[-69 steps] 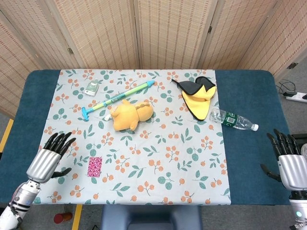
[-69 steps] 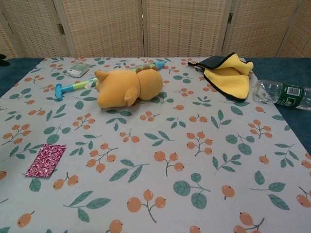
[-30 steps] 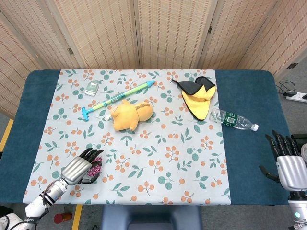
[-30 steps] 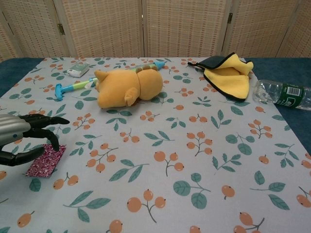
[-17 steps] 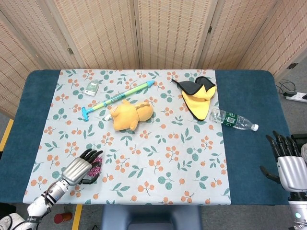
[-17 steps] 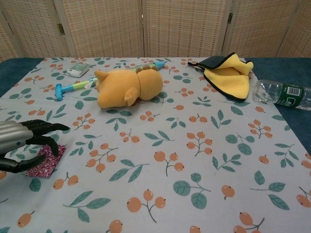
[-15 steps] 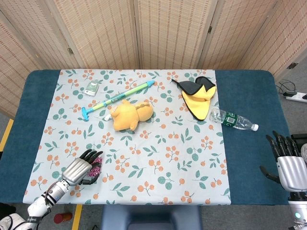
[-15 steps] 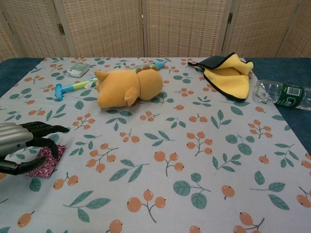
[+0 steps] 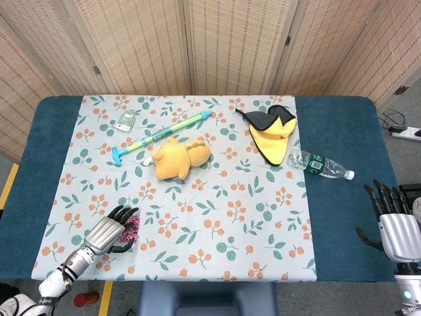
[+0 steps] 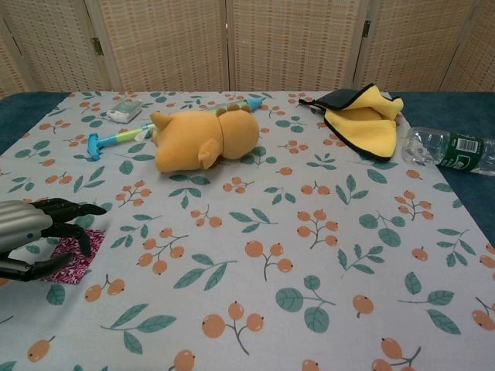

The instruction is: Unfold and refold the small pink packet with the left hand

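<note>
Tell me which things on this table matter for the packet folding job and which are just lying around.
Job:
packet
left hand

Lying about:
plush toy
yellow cloth
bottle
green stick toy
small grey gadget
right hand, off to the side

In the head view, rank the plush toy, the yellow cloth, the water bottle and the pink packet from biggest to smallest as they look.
1. plush toy and yellow cloth: too alike to rank
2. water bottle
3. pink packet, partly covered by the left hand
</note>
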`<state>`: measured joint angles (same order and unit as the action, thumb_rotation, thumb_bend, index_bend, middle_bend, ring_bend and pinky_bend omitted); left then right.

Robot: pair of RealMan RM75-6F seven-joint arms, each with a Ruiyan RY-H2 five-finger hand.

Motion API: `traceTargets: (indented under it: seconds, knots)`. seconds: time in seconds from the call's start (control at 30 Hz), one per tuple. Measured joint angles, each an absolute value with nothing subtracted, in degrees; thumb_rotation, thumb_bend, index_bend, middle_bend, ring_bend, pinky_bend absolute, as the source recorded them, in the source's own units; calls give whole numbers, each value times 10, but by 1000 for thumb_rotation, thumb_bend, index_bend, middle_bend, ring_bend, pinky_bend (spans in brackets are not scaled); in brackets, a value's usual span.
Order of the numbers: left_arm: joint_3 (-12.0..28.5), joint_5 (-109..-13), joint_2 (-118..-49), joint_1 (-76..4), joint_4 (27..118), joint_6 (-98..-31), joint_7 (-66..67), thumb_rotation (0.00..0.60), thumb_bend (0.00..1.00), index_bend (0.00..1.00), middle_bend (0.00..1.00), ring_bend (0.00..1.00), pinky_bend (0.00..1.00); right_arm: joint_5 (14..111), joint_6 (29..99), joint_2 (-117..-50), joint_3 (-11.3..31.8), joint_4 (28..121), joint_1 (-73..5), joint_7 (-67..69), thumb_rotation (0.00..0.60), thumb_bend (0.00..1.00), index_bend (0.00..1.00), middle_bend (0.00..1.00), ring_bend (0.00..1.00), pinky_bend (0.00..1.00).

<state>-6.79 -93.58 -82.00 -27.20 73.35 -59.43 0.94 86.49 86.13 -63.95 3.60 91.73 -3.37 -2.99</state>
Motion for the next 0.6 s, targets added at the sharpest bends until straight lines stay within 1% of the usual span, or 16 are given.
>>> traceTargets:
  seconds: [0.3, 0.6]
  knots:
    - [-75, -917, -801, -258, 722, -596, 5, 106, 528, 361, 0, 0, 0, 866, 861, -640, 36, 919, -34, -32, 600, 251, 0, 0, 0, 0]
    - [-76, -913, -774, -245, 723, -616, 9, 107, 528, 366, 0, 0, 0, 869, 866, -642, 35, 918, -32, -30, 600, 251, 0, 0, 0, 0]
